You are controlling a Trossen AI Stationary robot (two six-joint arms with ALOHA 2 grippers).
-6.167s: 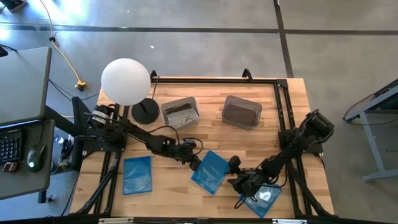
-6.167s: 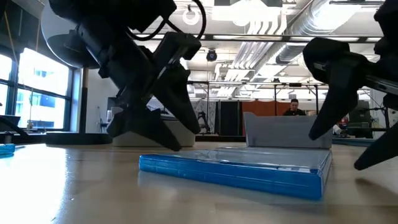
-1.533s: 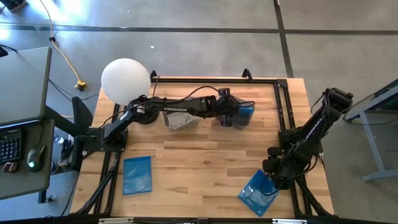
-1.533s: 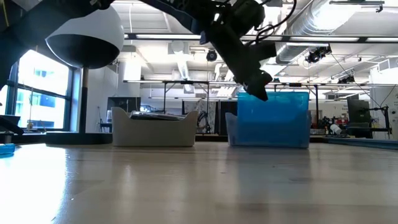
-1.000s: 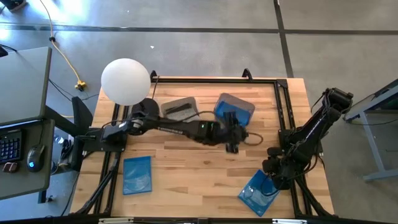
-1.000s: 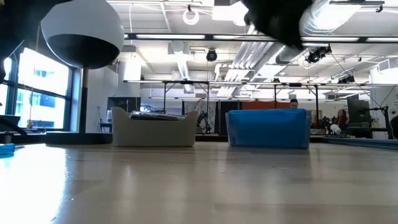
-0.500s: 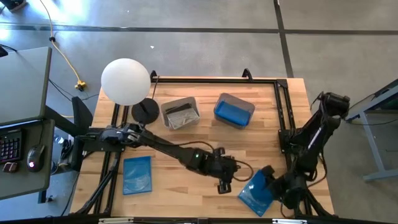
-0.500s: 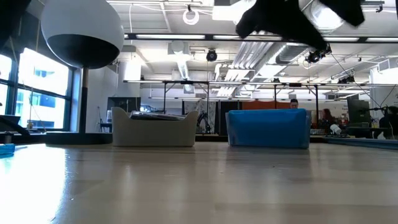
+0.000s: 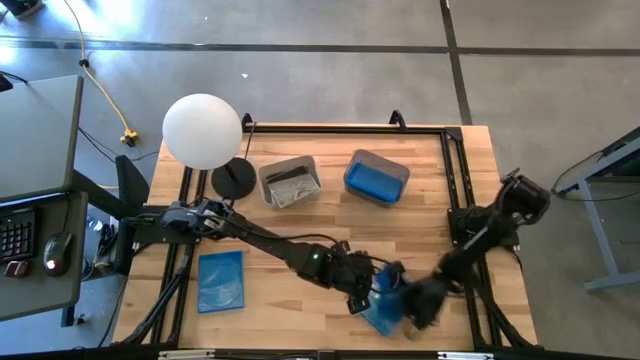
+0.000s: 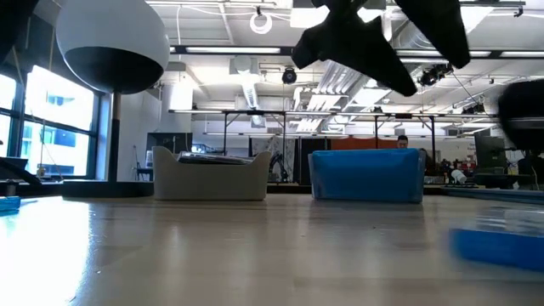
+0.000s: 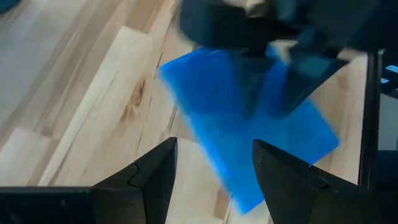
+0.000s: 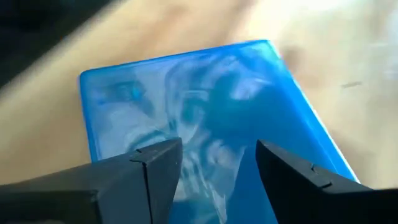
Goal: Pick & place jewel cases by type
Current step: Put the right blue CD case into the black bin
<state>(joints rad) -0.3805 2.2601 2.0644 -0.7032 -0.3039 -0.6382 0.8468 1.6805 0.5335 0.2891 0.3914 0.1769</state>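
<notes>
One translucent blue jewel case lies flat near the table's near edge, also seen in the low view. My right gripper is open and sits at this case's right edge; its wrist view shows the case just beyond the fingers. My left gripper is open and hovers just left of the same case, apart from it. A second blue case lies flat at the near left. A third blue case lies in the right tub. Greyish cases lie in the left tub. My right gripper meets the blue case at its edge, its open fingers slanting down from the table's right. The case lies flat on the table. Blur keeps me from telling just where the fingertips touch it.
Two rounded tubs stand at the far side, the left tub and the right tub. A lamp with a white globe and a black base stands at the far left corner. Bare wood lies between tubs and grippers.
My left gripper has swung from in front of the right tub toward the near edge and now hovers beside the near blue case. My right gripper has come down and moved toward the table's left. The blue case has slid leftward along the near edge.
</notes>
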